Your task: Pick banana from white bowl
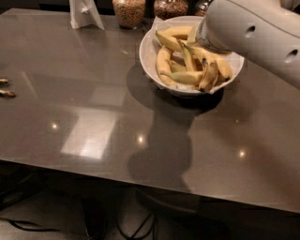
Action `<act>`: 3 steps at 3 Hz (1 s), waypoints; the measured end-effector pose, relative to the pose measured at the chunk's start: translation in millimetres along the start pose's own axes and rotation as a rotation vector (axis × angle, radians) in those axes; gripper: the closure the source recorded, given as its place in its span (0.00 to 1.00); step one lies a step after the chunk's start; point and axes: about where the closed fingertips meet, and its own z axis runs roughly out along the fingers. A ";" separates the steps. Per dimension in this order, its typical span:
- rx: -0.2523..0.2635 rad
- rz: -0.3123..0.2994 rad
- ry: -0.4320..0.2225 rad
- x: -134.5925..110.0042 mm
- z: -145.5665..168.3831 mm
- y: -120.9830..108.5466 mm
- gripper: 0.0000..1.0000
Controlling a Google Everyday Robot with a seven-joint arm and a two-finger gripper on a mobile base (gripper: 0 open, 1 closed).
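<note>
Gripper [200, 40] is at the end of a thick, smooth white arm [255, 40] that reaches in from the upper right. It is down among the fruit at the back right of the white bowl [146, 54]. The rounded arm casing hides most of it, so I cannot tell whether it is open or closed, or whether it has hold of anything. The bananas [185, 77] lie in a loose heap inside the bowl. They are curved, matte yellow with darker tips, and several overlap and point different ways. The one nearest the front lies almost flat along the rim. The bowl is wide, round and glossy, with a smooth lip. Crinkled white paper lining [157, 21] shows at its back left edge. It stands on a dark grey-brown tabletop [93, 122] polished enough to show small light spots, a pale rectangular reflection, and the soft shadows of bowl and arm. Two glass jars [129, 10] with grainy brown contents stand just behind the bowl. A white folded stand [85, 14] is further left along the far edge. A few small objects [5, 93] rest at the left edge, well apart from the bowl. Dark cables [28, 225] lie on the floor below.
</note>
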 end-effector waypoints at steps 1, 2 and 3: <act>-0.024 -0.004 0.033 16.3 -5.9 9.8 0.33; -0.040 -0.009 0.041 20.5 -8.8 17.0 0.35; -0.049 -0.015 0.033 17.5 -8.1 20.8 0.39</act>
